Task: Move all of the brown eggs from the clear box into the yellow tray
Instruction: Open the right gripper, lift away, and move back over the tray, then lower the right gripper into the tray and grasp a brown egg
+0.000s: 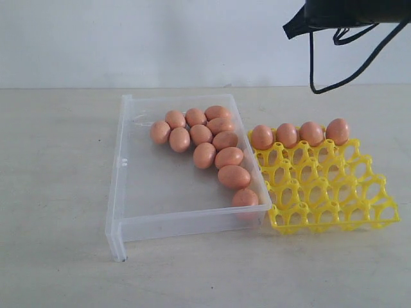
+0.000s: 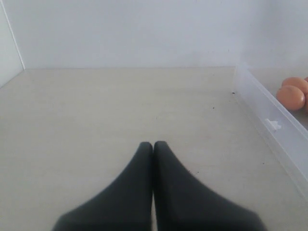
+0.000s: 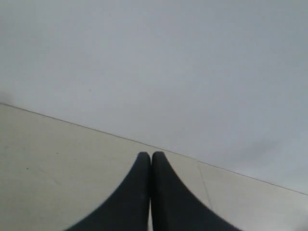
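Note:
Several brown eggs (image 1: 204, 155) lie along the back and right side of the clear box (image 1: 131, 199) in the exterior view. More brown eggs (image 1: 287, 135) stand in the back row of the yellow tray (image 1: 334, 196), just right of the box. In the left wrist view my left gripper (image 2: 153, 143) is shut and empty over bare table, with the clear box wall (image 2: 269, 120) and a few brown eggs (image 2: 290, 97) off to one side. My right gripper (image 3: 151, 153) is shut and empty too, facing the wall. Only the right arm's dark body (image 1: 347, 14) shows in the exterior view, at its top right.
Black cables (image 1: 334, 70) hang from the right arm above the table behind the tray. A white wall (image 1: 160, 38) closes off the back of the beige table (image 1: 58, 192).

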`<state>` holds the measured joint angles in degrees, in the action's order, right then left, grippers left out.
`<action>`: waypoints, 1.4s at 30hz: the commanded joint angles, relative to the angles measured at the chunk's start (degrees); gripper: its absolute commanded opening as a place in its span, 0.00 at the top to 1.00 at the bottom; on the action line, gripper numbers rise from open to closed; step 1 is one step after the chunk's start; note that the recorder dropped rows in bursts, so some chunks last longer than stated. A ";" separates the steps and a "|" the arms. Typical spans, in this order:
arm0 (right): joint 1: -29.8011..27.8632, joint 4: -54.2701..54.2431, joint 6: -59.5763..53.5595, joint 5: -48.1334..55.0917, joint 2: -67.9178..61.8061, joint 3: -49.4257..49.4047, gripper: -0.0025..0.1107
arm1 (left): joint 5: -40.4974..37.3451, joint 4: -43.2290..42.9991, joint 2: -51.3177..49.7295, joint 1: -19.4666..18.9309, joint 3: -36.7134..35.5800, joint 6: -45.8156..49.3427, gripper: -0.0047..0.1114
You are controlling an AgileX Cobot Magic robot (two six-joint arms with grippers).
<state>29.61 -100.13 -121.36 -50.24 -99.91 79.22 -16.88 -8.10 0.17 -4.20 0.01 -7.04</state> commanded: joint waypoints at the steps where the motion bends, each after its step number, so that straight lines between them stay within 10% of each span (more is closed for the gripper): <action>1: -4.81 0.32 3.28 9.79 -0.40 0.20 0.98 | 0.38 -0.06 -0.17 0.22 -0.01 -0.21 1.00; 9: -5.07 9.49 48.98 24.80 2.76 1.48 0.98 | 0.38 -0.06 -0.17 0.22 -0.01 -0.21 1.00; 16: -2.27 66.90 88.00 51.16 6.27 1.46 0.98 | 0.38 -0.06 -0.17 0.22 -0.01 -0.21 1.00; 27: 9.52 89.73 51.05 82.73 5.14 1.46 0.98 | 0.38 -0.06 -0.17 0.22 -0.01 -0.21 1.00; 32: 12.20 115.11 70.79 84.10 2.13 1.46 0.98 | 0.38 -0.06 -0.17 0.22 -0.01 -0.21 1.00; 37: 11.97 120.51 115.65 73.22 2.00 1.46 0.98 | 0.38 -0.06 -0.17 0.22 -0.01 -0.21 1.00; 42: 11.89 106.87 102.46 87.85 0.32 2.82 0.98 | 0.38 -0.06 -0.17 0.22 -0.01 -0.21 1.00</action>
<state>41.75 13.44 -12.97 27.51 -98.37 80.90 -16.88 -8.10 0.17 -4.20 0.01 -7.04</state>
